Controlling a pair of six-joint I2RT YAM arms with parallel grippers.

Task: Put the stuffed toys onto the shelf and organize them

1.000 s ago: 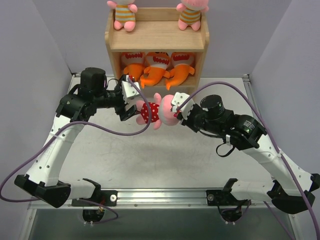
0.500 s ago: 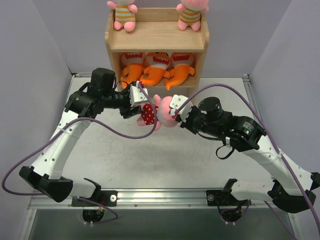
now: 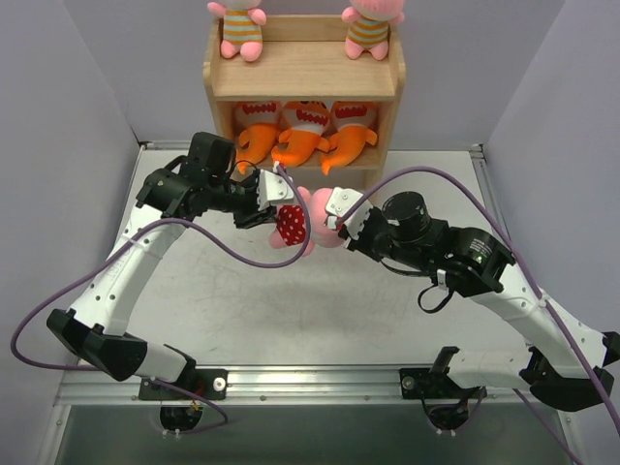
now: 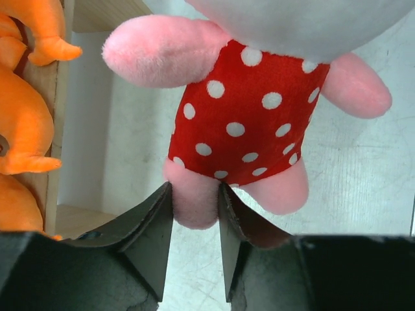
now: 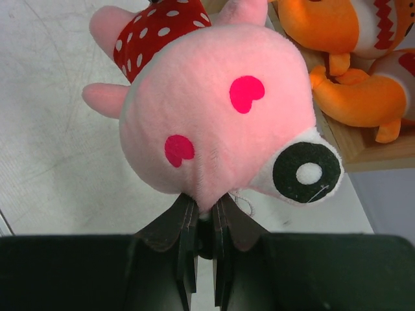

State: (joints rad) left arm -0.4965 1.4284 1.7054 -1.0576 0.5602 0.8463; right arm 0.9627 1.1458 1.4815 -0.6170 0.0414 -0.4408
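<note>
The red polka-dot doll (image 3: pixel 290 225) hangs just in front of the shelf (image 3: pixel 302 68), held between both arms. My right gripper (image 5: pixel 206 208) is shut on a pinch of plush at the top of its pink head (image 5: pixel 214 110). My left gripper (image 4: pixel 194 194) has both fingers pressed against one pink leg (image 4: pixel 193 202) below the dotted dress (image 4: pixel 246 123). Two striped dolls (image 3: pixel 240 27) (image 3: pixel 369 27) sit on the shelf's top. Three orange fish (image 3: pixel 258 126) (image 3: pixel 303 131) (image 3: pixel 353 126) fill the middle tier.
Grey walls close in on both sides of the table (image 3: pixel 291 300). Purple cables (image 3: pixel 194 247) loop from both arms. The shelf's lowest tier (image 3: pixel 358 174) lies right behind the held doll. A metal rail (image 3: pixel 310 378) runs along the near edge.
My left arm has swung right toward the doll and its jaws have narrowed from wide open onto the doll's leg. My right gripper kept its hold and stayed almost still.
</note>
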